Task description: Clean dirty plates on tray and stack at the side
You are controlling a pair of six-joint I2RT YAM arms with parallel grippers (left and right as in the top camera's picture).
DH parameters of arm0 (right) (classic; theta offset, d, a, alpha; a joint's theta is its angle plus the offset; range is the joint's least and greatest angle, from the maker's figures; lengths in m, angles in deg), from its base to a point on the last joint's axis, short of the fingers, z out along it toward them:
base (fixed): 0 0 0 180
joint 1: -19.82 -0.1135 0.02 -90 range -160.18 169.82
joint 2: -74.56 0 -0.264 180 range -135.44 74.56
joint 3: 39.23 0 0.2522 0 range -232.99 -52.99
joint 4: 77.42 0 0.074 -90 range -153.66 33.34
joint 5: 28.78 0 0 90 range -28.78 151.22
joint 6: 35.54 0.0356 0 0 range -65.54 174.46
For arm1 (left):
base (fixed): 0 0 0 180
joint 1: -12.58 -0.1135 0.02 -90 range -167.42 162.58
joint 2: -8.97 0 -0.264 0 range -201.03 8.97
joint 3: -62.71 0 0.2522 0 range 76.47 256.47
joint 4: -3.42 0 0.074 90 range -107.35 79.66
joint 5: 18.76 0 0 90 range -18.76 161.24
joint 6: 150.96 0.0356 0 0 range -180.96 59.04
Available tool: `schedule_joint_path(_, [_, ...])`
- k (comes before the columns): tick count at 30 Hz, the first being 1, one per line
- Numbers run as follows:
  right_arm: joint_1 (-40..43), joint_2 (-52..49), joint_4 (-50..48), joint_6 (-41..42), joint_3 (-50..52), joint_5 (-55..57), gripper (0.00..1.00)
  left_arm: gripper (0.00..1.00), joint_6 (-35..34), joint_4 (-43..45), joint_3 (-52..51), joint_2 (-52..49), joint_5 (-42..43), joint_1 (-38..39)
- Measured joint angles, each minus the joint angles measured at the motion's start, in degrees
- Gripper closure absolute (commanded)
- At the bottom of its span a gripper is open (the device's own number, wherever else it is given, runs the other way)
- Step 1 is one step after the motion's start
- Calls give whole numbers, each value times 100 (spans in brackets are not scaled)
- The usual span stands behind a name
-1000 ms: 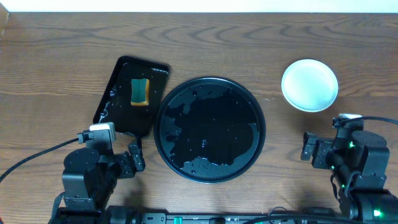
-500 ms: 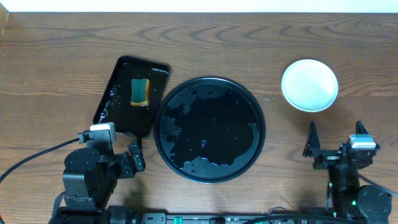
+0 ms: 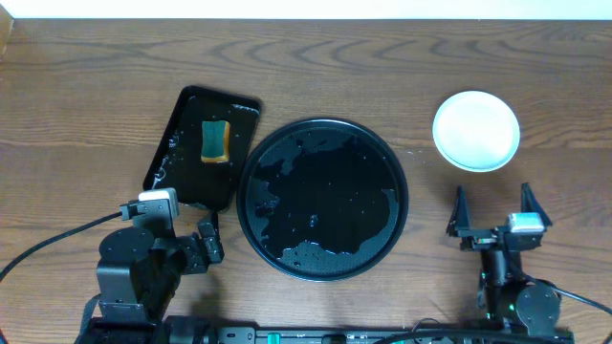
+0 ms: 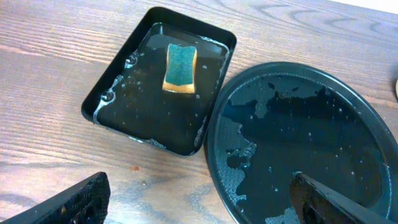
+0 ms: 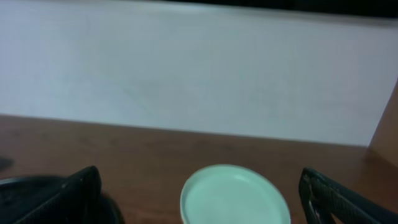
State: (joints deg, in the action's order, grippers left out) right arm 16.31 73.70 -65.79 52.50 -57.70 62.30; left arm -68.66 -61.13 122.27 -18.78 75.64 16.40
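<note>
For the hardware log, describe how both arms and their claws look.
Both are matte black and blocky. The left arm has a small white box on top and a black cable trailing to the left. The right arm carries a similar one. The left claw and right claw each have two black, tapered fingers.

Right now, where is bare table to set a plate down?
Free: the far strip of table beyond sponge tray and round tray; the gap between round tray and plate. Crowded: the two trays sit close together.
</note>
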Motion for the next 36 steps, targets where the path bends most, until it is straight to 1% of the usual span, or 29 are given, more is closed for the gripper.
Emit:
schedule_joint_path(4, [-2, 2, 28, 0, 271, 0, 1, 7, 0, 0, 0, 0, 0, 0])
schedule_joint_path(7, [0, 15, 487, 0, 382, 0, 1, 7, 0, 0, 0, 0, 0, 0])
schedule_joint_path(9, [-2, 13, 627, 0, 431, 0, 1, 7, 0, 2, 0, 0, 0, 0])
schedule_joint_path(36, [-2, 17, 616, 0, 431, -2, 1, 7, 0, 2, -4, 0, 2, 0])
